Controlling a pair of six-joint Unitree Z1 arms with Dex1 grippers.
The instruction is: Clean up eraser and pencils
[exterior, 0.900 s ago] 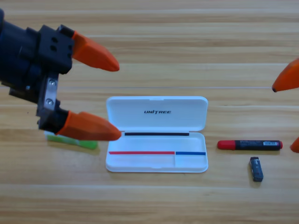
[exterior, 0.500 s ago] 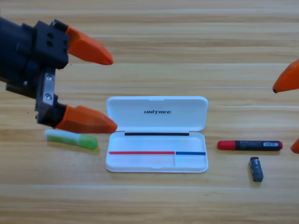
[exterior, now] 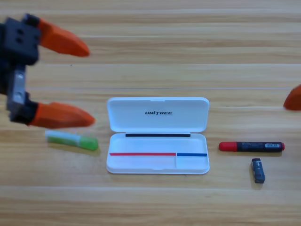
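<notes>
High view: translucent green pencil (exterior: 71, 140) lies flat, brighter green right end.

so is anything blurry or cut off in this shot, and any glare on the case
High view: the left claw looks smeared, as if by motion blur, with its body cut by the left edge; the right claw shows only as an orange tip at the right edge. The white case, green pencil, red-capped pencil and eraser are sharp; no glare on the case, only soft shadows.

White case (exterior: 157, 135) lies open mid-table, lid up, UNITREE logo inside; wooden table (exterior: 188, 52) underneath.
</notes>
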